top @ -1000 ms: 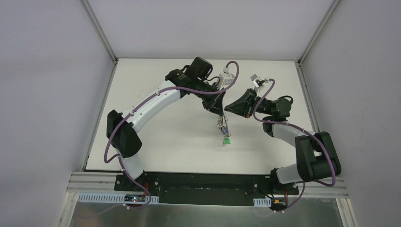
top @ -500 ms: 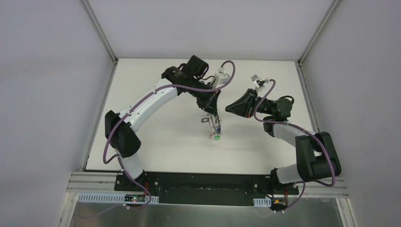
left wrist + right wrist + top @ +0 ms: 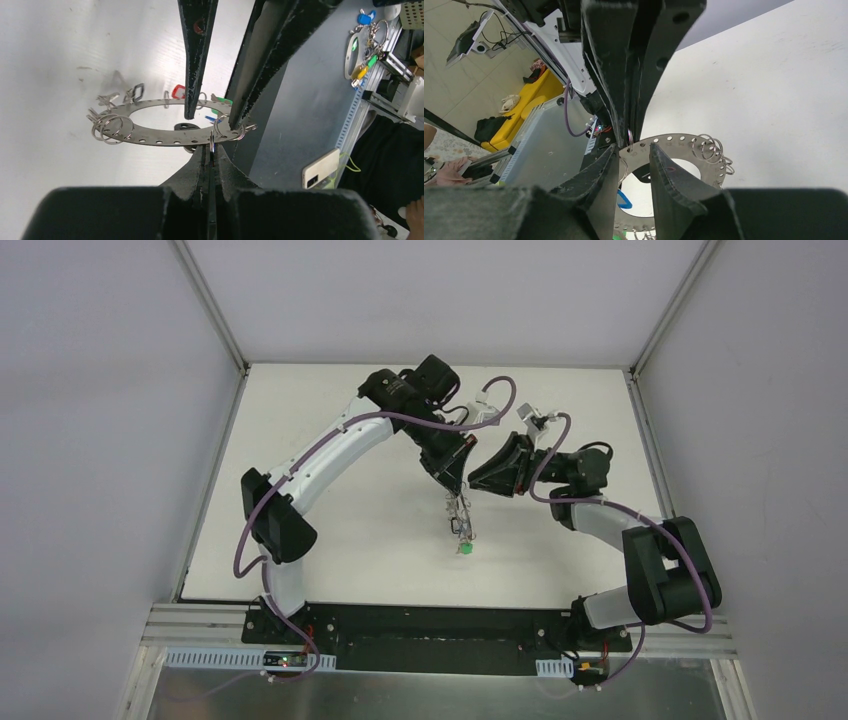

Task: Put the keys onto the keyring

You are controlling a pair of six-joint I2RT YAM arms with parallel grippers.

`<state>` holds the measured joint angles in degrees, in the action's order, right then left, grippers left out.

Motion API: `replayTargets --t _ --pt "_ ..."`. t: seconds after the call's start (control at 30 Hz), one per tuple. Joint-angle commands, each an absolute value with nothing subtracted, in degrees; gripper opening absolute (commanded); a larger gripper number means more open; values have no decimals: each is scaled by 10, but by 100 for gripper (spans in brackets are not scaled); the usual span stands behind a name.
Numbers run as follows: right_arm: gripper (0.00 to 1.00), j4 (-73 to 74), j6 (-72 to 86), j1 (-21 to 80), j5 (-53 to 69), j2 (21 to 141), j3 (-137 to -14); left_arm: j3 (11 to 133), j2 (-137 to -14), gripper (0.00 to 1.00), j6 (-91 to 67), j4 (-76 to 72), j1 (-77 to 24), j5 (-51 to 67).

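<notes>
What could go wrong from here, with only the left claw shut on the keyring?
1. The left claw pinches the keyring only at its edge, so it may swing or slip out.
2. The right claw is open with a finger on each side of that edge; closing off-centre could knock the keyring loose or snag the keys hanging from it.

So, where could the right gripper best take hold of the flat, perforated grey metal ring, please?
Probably the bare band of the ring beside the shut left gripper, pinched across its flat faces from the outer rim by the right gripper: thin, wide, free of keys there.
</notes>
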<state>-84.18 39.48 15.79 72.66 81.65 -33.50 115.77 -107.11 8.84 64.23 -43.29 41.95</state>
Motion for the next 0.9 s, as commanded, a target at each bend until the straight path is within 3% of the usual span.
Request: replayTargets --t 0.0,0.47,0.87 --pt "31 -870 378 169 741 815 -359 1198 -1076 0 75 699 -450 395" --pt "28 -821 340 196 737 816 -359 1213 -1090 0 58 703 -462 367" --pt "13 -804 331 206 736 823 -361 1214 -1093 0 56 701 -464 364"
